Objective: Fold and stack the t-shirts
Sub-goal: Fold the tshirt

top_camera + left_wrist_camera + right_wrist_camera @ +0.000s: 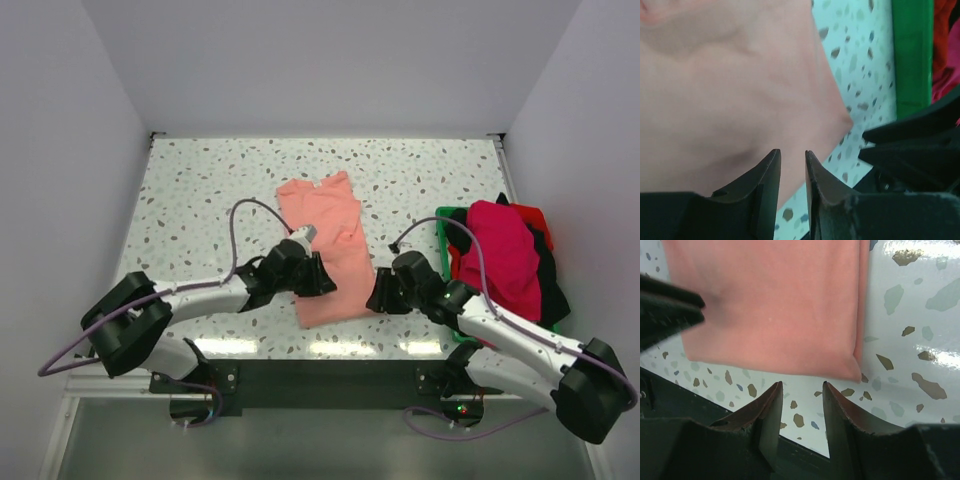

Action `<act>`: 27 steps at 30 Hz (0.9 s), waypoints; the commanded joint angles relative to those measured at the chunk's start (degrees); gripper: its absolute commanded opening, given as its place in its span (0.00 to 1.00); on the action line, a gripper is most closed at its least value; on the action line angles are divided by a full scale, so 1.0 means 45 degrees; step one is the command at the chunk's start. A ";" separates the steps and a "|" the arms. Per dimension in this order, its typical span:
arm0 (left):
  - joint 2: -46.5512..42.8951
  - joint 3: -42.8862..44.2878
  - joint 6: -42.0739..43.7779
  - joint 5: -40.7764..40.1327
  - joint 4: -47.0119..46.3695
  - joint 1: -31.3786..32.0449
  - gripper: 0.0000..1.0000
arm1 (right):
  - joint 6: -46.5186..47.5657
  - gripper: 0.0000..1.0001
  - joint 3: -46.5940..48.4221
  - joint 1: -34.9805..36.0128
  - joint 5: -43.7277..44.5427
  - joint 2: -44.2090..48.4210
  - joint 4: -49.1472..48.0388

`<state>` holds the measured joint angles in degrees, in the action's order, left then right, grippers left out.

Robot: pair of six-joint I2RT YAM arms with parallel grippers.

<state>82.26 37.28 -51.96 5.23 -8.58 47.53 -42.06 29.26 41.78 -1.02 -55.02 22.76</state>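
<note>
A pink shirt (325,225) lies lengthwise, one end at the table's (200,200) near edge. The left gripper (318,277) and right gripper (378,297) flank that end, jaws parted, empty.

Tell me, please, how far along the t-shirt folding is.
Done: the salmon-pink shirt lies folded lengthwise into a narrow strip on the table. In hand: the left pincer and right pincer hover open at its near end, holding nothing. Left: finishing its fold, then the magenta, red and black shirts heaped in the green tray.
</note>
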 commanded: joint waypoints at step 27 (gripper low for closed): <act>-0.2672 -0.2699 -0.0367 -0.0363 0.1709 0.0162 0.34 | -0.1667 0.30 -0.1229 0.1224 0.0753 0.1286 0.1049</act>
<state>73.28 23.46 -56.55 3.92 -4.38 50.24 -47.29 22.74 47.07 1.80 -54.33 23.68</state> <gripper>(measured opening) 0.333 0.295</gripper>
